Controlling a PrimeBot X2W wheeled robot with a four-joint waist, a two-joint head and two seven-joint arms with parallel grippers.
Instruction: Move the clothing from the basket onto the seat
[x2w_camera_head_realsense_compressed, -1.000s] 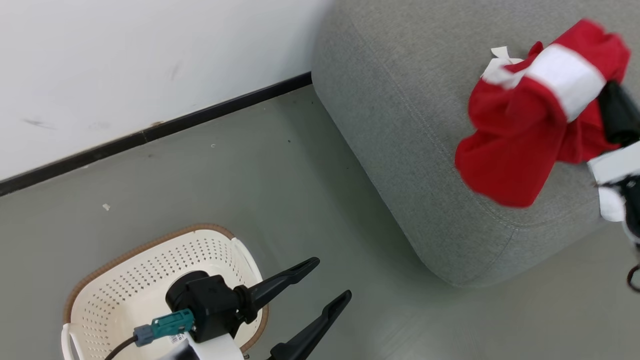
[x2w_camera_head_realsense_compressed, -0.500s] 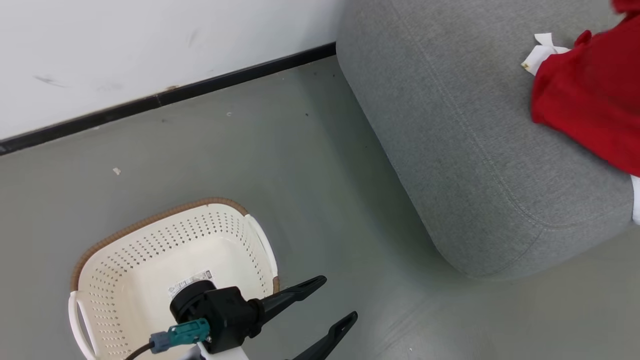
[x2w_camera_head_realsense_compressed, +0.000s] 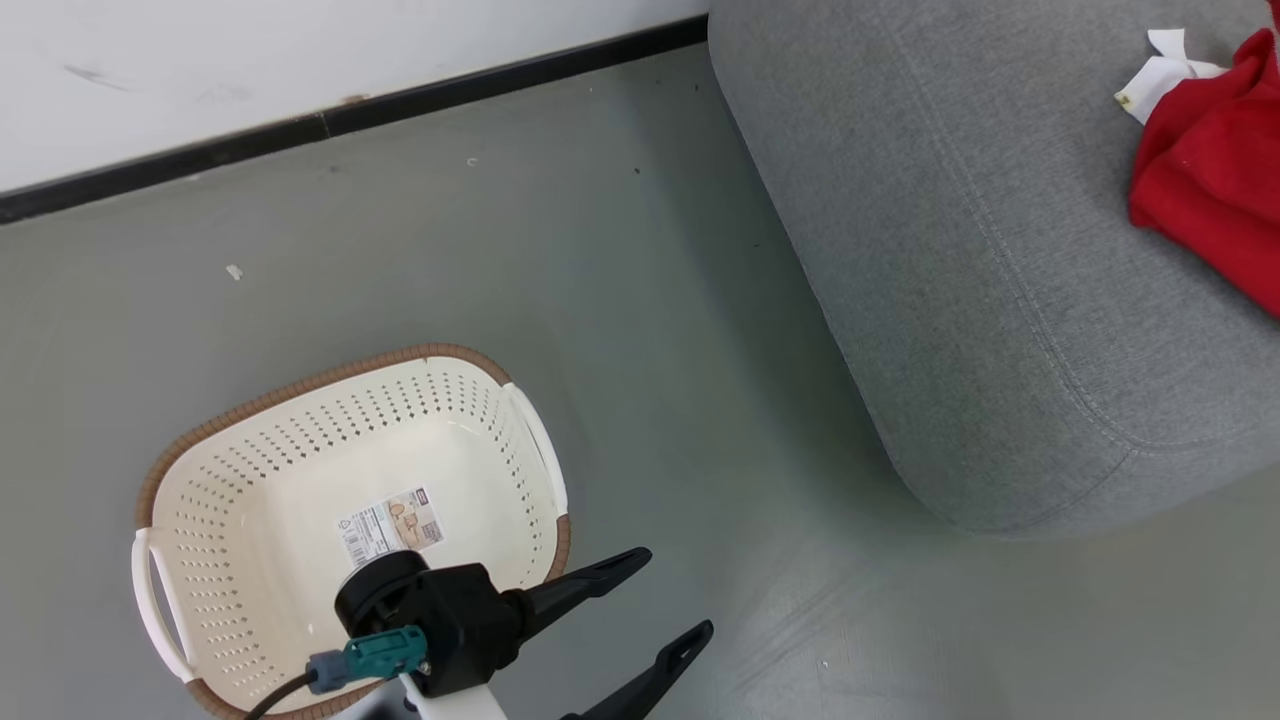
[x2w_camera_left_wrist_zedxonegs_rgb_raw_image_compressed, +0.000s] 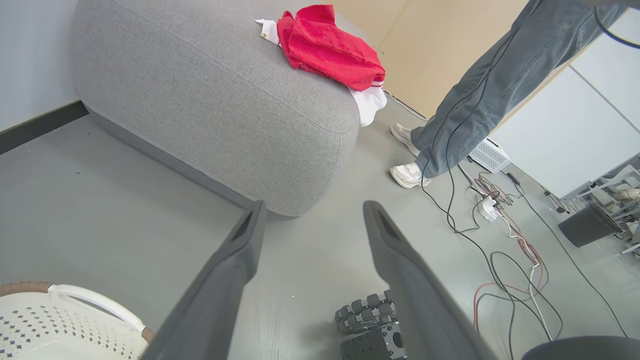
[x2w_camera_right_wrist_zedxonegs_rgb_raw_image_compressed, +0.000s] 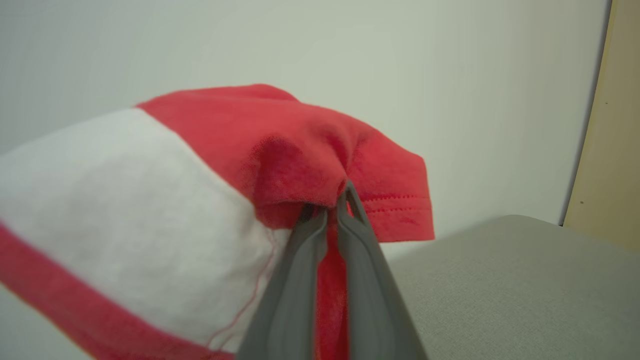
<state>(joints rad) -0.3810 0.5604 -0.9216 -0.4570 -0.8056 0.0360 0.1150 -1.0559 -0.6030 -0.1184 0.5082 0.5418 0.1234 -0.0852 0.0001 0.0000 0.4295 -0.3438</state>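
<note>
A grey-green floor (x2w_camera_head_realsense_compressed: 650, 300) runs up to a white wall (x2w_camera_head_realsense_compressed: 300, 60) with a black skirting (x2w_camera_head_realsense_compressed: 400, 100). The basket (x2w_camera_head_realsense_compressed: 300, 385) stands on the floor at my lower left, and the paper label (x2w_camera_head_realsense_compressed: 390, 525) on its bottom shows plainly. My left fingers (x2w_camera_head_realsense_compressed: 672, 590) are spread wide and hold nothing. The wrist sits over the basket's near corner and the tips reach past the rim, above the floor, pointing toward the seat (x2w_camera_head_realsense_compressed: 950, 250).

The clothing (x2w_camera_head_realsense_compressed: 1210, 190) is at the seat. From the left wrist it shows as a red heap on the grey top, with a white part hanging over the far edge. My right fingers (x2w_camera_right_wrist_zedxonegs_rgb_raw_image_compressed: 331, 207) are pinched together on a fold of red cloth with a broad white band. I cannot tell whether that piece touches the seat.

A person (x2w_camera_left_wrist_zedxonegs_rgb_raw_image_compressed: 480, 95) in jeans and pale shoes stands just beside the seat, and cables (x2w_camera_left_wrist_zedxonegs_rgb_raw_image_compressed: 500, 250) trail across the floor near their feet.
</note>
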